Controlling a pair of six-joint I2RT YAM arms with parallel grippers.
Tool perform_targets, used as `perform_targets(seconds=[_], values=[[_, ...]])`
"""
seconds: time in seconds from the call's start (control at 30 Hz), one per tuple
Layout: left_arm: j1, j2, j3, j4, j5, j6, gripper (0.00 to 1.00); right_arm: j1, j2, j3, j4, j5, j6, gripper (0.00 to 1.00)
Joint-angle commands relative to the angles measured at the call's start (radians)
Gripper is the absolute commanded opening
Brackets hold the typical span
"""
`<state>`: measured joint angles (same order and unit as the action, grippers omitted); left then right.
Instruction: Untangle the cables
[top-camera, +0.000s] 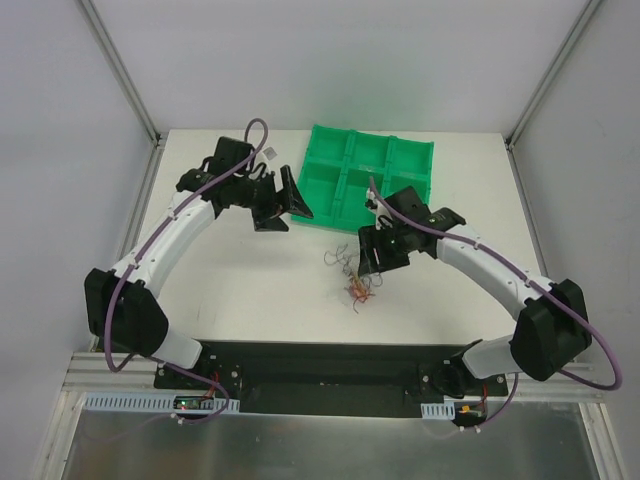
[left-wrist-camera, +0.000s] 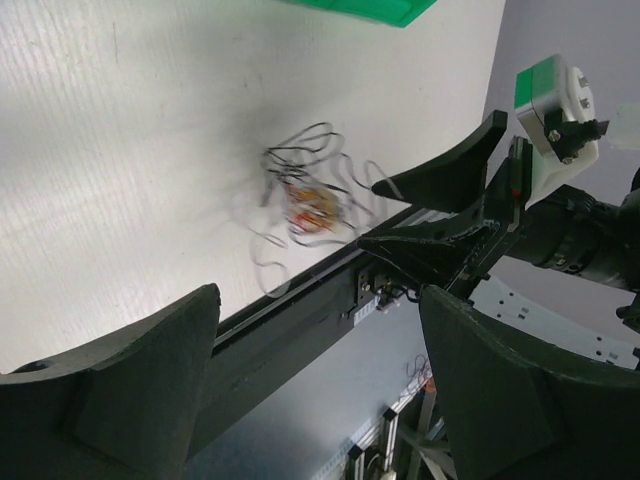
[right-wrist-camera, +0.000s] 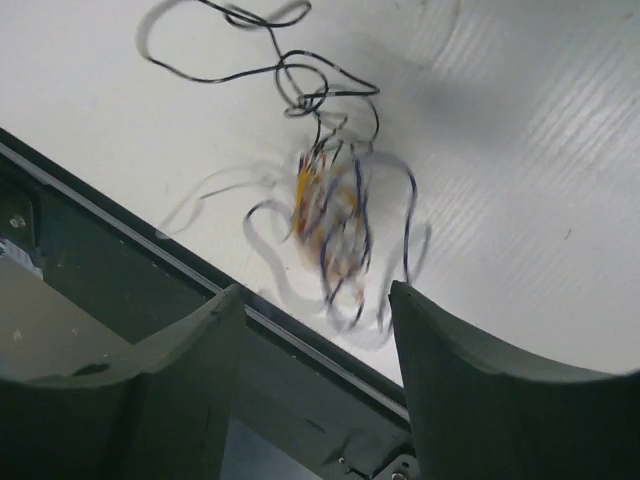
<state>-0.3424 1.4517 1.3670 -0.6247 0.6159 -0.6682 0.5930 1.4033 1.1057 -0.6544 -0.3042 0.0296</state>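
The cables lie as one small tangle of red, orange, white and black wires on the white table, in front of the green tray. My right gripper hangs just above and behind the tangle. It is open, with nothing between its fingers. In the right wrist view the cables are blurred just past the fingertips, with a black loop trailing away. My left gripper is open and empty, raised beside the tray's near left corner. From there it looks at the cables and the right gripper.
The black base rail runs along the table's near edge, close in front of the tangle. The tray has several compartments. Purple hoses loop off both arms. Enclosure posts stand at the table's back corners.
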Motion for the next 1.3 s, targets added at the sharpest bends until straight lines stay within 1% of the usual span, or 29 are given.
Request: perform_targets(seconds=[0.0,0.07,0.13,0.2,0.23,0.3,0.37,0.43,0.5,0.63,0.73,0.83,0.93,1.03,1.2,1.27], values=[[-0.053,0.062,-0.032,0.010,0.011,0.032,0.80,-0.007,0.011,-0.047,-0.054,0.011,-0.091,0.65],[-0.079,0.104,-0.046,0.010,0.028,0.038,0.78,-0.013,0.003,-0.061,-0.059,0.010,-0.103,0.66],[-0.105,0.146,-0.052,0.010,0.051,0.047,0.73,-0.035,0.003,-0.057,-0.066,0.007,-0.099,0.66],[-0.118,0.196,-0.043,0.008,0.091,0.058,0.66,-0.056,0.019,-0.044,-0.073,-0.012,-0.097,0.65],[-0.118,0.231,-0.028,0.008,0.119,0.062,0.58,-0.065,0.028,-0.038,-0.070,-0.021,-0.099,0.65],[-0.118,0.303,0.042,-0.022,0.139,0.094,0.53,-0.081,0.058,-0.021,-0.070,-0.035,-0.114,0.63],[-0.119,0.360,0.104,-0.064,0.114,0.139,0.54,-0.085,0.095,0.008,-0.074,-0.049,-0.146,0.60],[-0.122,0.404,0.124,-0.073,0.102,0.157,0.56,-0.084,0.123,0.037,-0.085,-0.055,-0.157,0.57],[-0.124,0.452,0.116,-0.084,0.088,0.163,0.57,-0.084,0.138,0.051,-0.088,-0.073,-0.163,0.56],[-0.129,0.487,0.089,-0.092,0.041,0.202,0.58,-0.082,0.135,0.056,-0.088,-0.073,-0.165,0.56],[-0.132,0.519,0.092,-0.098,0.036,0.240,0.58,-0.081,0.146,0.054,-0.062,-0.113,-0.142,0.56],[-0.144,0.564,0.115,-0.102,0.036,0.255,0.56,-0.059,0.184,0.083,-0.077,-0.147,-0.109,0.54],[-0.162,0.598,0.130,-0.102,-0.005,0.271,0.53,-0.038,0.207,0.089,-0.065,-0.159,-0.103,0.54],[-0.171,0.636,0.150,-0.102,-0.024,0.291,0.47,-0.021,0.237,0.109,-0.076,-0.170,-0.102,0.54],[-0.194,0.668,0.188,-0.101,-0.062,0.335,0.47,-0.009,0.255,0.105,-0.073,-0.164,-0.092,0.53],[-0.205,0.671,0.204,-0.099,-0.080,0.354,0.45,-0.004,0.260,0.111,-0.074,-0.165,-0.092,0.53]])
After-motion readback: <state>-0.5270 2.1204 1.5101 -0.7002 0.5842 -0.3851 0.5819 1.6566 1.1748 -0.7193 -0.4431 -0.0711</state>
